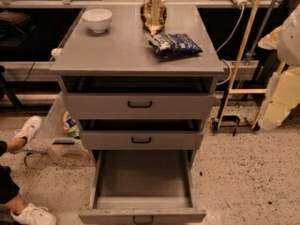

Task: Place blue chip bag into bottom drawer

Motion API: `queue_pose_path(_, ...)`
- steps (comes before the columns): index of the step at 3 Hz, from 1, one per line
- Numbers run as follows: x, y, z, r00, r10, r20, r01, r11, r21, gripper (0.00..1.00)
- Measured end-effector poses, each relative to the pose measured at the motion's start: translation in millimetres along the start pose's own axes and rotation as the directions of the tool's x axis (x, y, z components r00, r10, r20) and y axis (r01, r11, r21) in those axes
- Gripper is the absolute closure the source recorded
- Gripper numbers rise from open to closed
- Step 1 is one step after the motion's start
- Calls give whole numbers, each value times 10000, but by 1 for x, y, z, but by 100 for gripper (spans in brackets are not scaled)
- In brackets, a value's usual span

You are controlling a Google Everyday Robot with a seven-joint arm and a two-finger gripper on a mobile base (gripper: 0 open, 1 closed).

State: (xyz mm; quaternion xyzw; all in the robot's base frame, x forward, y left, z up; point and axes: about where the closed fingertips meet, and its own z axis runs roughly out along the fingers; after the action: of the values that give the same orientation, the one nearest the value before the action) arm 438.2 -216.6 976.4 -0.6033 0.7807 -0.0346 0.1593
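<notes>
The blue chip bag (176, 45) lies flat on the grey cabinet top (122, 50), near its right edge. The bottom drawer (143, 177) is pulled out towards me, and its plain grey tray has nothing in it. The two drawers above it, the top one (139, 104) and the middle one (140, 139), are pushed in much further. My gripper (281, 97) is a blurred pale shape at the right edge of the view, beside the cabinet and well to the right of the bag. It holds nothing that I can see.
A brown-and-tan chip bag (153, 13) stands upright just behind the blue bag. A white bowl (97, 19) sits at the back left of the top. A person's legs in white shoes (29, 128) are on the floor at left. Wooden poles (243, 55) lean at right.
</notes>
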Motion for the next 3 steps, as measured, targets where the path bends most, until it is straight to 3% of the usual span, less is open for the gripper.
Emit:
queue_pose_path(1, 0, 0, 0, 10000, 0, 0, 0, 10000, 0, 0)
queue_pose_path(2, -9, -15, 3, 9999, -129, 21, 129, 9999, 61, 0)
queue_pose_path(3, -33, -57, 22, 9982, -539, -273, 533, 9983, -219, 0)
